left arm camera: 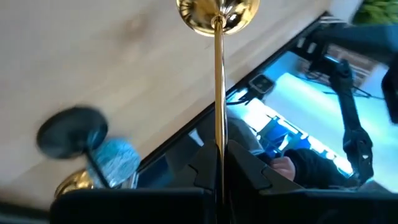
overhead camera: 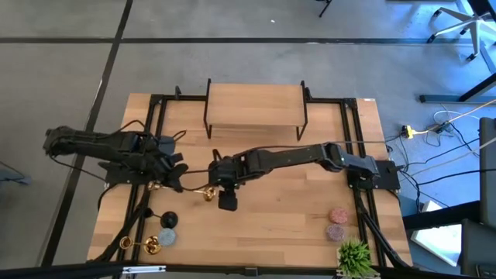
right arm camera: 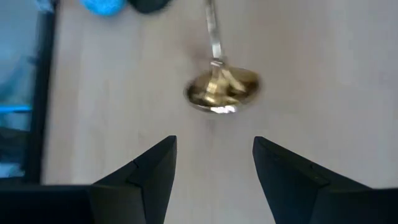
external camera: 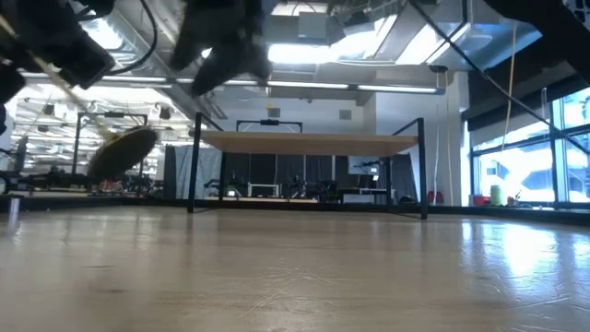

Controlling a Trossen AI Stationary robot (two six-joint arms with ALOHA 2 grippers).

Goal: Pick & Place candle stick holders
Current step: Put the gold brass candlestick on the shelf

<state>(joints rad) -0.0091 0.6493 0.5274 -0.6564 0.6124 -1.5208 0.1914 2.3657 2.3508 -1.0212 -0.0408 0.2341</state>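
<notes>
One gold candlestick [overhead camera: 194,191] is held by my left gripper [overhead camera: 172,177], which is shut on its thin stem. Its round flared base [left arm camera: 217,11] is at the far end from the fingers. In the low view the base [external camera: 124,152] hangs tilted above the table. My right gripper [overhead camera: 227,203] is open just beside that base, and its wrist view shows the base [right arm camera: 222,92] ahead of the spread fingers, untouched. A second gold candlestick [overhead camera: 146,246] lies on its side at the near left corner. My left gripper pinches the candlestick's thin stem [left arm camera: 219,140] between its two fingers, far from the base. The stem runs straight out along the fingers. The candlestick is lifted clear of the table and tilted, with its base toward the table's right.
A black disc [overhead camera: 168,220] and a blue ball [overhead camera: 167,238] lie by the second candlestick. A raised wooden shelf on a black frame [overhead camera: 256,107] stands at the far middle. Two pinkish balls [overhead camera: 337,222] and a green plant [overhead camera: 355,256] are at the near right.
</notes>
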